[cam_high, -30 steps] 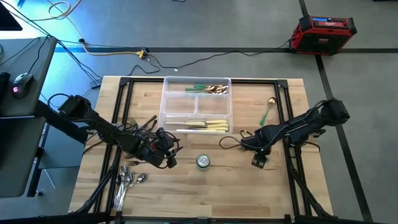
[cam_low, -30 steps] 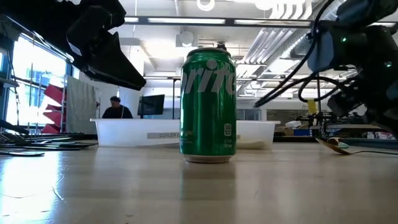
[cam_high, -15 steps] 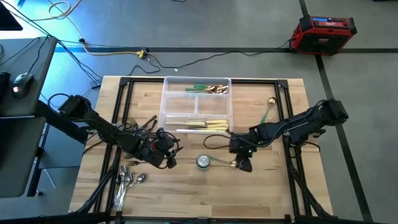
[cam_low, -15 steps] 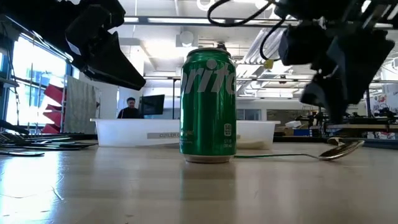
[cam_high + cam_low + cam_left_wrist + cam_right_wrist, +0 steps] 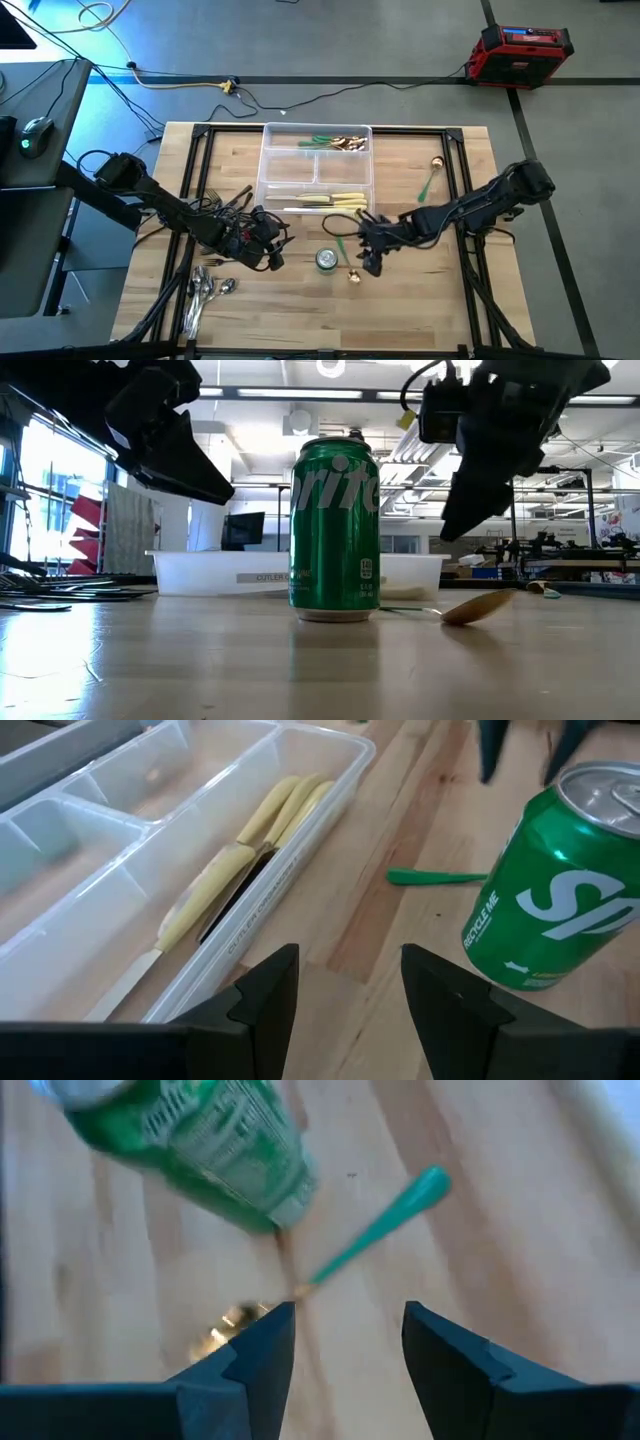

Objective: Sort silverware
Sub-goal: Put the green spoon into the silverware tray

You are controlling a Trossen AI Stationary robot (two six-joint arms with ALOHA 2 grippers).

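Observation:
A green-handled spoon (image 5: 370, 1230) with a gold bowl (image 5: 353, 277) lies flat on the table beside a green can (image 5: 326, 260). My right gripper (image 5: 345, 1340) hangs open above it, clear of it in the low view (image 5: 468, 510). My left gripper (image 5: 345, 990) waits open left of the can (image 5: 272, 250). The clear tray (image 5: 316, 168) holds cream-handled knives (image 5: 335, 201) and green-handled pieces (image 5: 335, 143). Dark forks (image 5: 225, 203) and silver spoons (image 5: 205, 288) lie at the left. Another green-handled spoon (image 5: 431, 178) lies at the right.
The upright can (image 5: 335, 530) stands between the two grippers, near the table's front middle. Black frame rails (image 5: 462, 200) run along the table's sides. Bare wood shows at the front right of the table.
My right gripper has swung toward the table's left, up to the can, rising a little and tipping steeply downward, its fingers still apart. The green-handled spoon has slid along the table toward the can and turned about, so its gold bowl now lies toward the near edge.

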